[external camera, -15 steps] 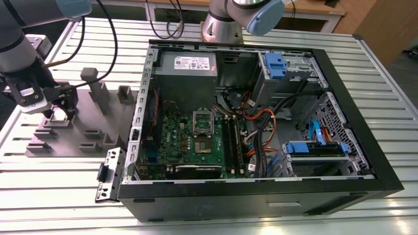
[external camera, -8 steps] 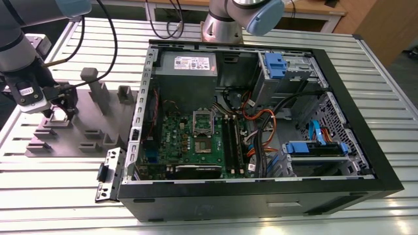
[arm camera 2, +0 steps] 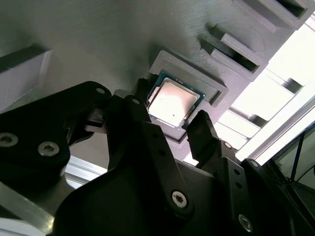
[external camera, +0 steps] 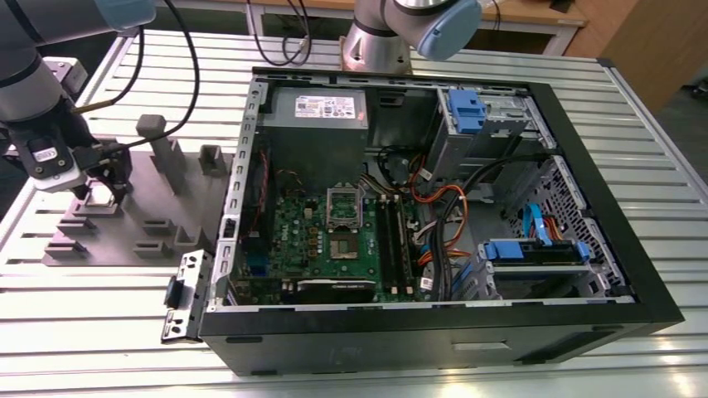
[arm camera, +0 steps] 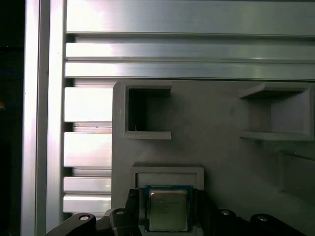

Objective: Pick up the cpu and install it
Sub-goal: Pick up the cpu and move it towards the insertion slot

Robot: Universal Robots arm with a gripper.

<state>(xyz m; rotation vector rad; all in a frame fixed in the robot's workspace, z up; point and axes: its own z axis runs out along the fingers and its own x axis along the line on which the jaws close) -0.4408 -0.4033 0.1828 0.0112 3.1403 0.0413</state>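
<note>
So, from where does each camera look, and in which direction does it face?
Exterior view: off the arm, high, looking down at the open computer case and grey fixture; the arm and gripper show.
First wrist view: on the wrist, looking straight down on the cpu; fingertips show.
Second wrist view: on the wrist, looking slantwise past the fingers to the cpu.
Both wrist views share the cpu in its fixture pocket.
</note>
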